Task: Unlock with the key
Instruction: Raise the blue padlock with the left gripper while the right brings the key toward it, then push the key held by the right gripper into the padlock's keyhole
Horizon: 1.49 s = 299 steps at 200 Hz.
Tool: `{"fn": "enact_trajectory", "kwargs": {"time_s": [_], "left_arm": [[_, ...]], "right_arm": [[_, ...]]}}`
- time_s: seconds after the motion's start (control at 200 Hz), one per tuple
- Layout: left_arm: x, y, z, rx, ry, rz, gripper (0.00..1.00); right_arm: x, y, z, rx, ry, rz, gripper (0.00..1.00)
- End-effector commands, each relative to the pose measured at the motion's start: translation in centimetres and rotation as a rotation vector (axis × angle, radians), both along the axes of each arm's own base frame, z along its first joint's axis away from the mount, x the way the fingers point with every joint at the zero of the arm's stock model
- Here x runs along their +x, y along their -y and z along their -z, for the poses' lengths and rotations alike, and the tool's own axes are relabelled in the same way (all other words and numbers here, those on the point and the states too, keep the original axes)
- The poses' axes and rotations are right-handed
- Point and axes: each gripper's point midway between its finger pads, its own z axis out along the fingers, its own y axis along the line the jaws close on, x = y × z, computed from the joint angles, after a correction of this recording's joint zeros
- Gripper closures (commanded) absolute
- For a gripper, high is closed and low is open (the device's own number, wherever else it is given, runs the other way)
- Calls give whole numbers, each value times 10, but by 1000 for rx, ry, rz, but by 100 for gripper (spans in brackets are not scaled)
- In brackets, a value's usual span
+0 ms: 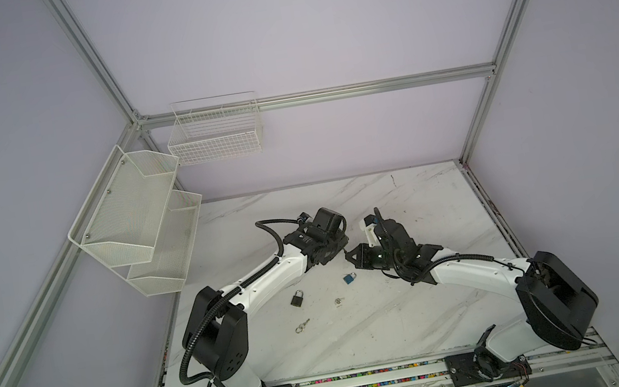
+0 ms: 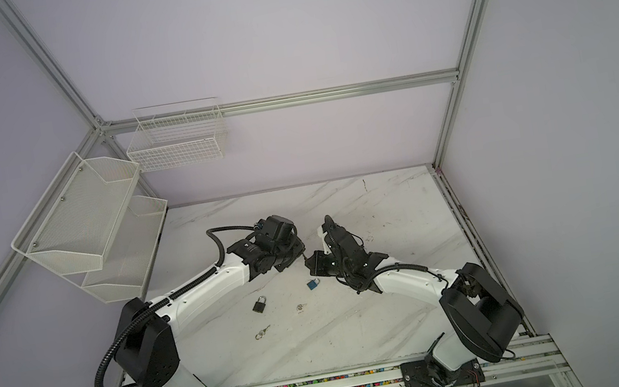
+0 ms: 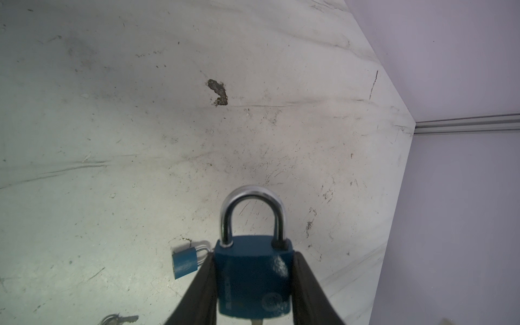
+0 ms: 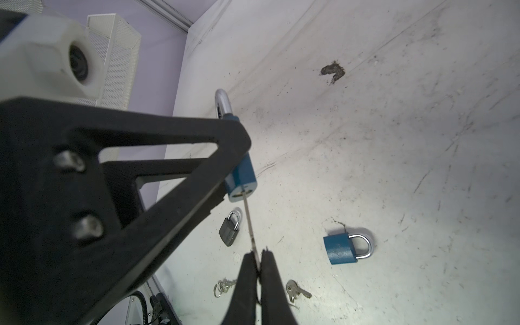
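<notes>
Right wrist: R end effector [image 4: 257, 260] clenches key [image 4: 250, 225], tip at padlock [image 4: 242, 177] held by L end effector [image 3: 253, 259].

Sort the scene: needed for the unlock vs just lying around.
In use:
large blue padlock with steel shackle, clamped in left gripper
thin silver key, pinched in right gripper, tip at its keyhole

Lying about:
small blue padlock
dark grey padlock
silver key on a ring
loose silver keys
white wire basket
white mesh shelf

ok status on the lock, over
Left gripper clamped on the blue padlock. Right gripper shut on the key, tip at the keyhole. Shackle seated both sides. Nothing between; small blue padlock, grey padlock lie apart on the table.
</notes>
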Motion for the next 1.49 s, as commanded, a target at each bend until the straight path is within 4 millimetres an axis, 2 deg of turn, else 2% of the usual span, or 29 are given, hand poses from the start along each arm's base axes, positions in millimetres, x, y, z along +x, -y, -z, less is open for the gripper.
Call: {"fn": "enact_trajectory", "kwargs": {"time_s": [0.0, 0.185, 0.385, 0.57, 0.795, 0.96, 1.105, 1.245, 1.49], "left_arm": [[-4, 6, -26, -89, 20, 2, 86], [-7, 10, -29, -97, 23, 15, 85], [-13, 4, -17, -48, -2, 17, 86], [-22, -8, -1, 41, -18, 11, 86], [-26, -11, 8, 35, -49, -11, 86], [-25, -12, 10, 3, -65, -44, 87], [-14, -12, -3, -106, -46, -105, 88], [-4, -15, -22, -201, -22, -167, 89], [-10, -18, -38, -338, -25, -257, 91]], "right_arm": [[15, -3, -25, -19, 91, 50, 100], [22, 2, -20, -50, 103, 87, 100], [25, -3, -47, -7, 169, 68, 100], [32, 17, -61, -88, 212, 155, 100], [31, 19, -55, -120, 197, 157, 100], [22, 14, -63, -73, 209, 144, 100], [10, 5, -51, -68, 182, 118, 100], [1, 3, -47, -83, 191, 134, 100], [2, 2, -53, -145, 288, 199, 100]]}}
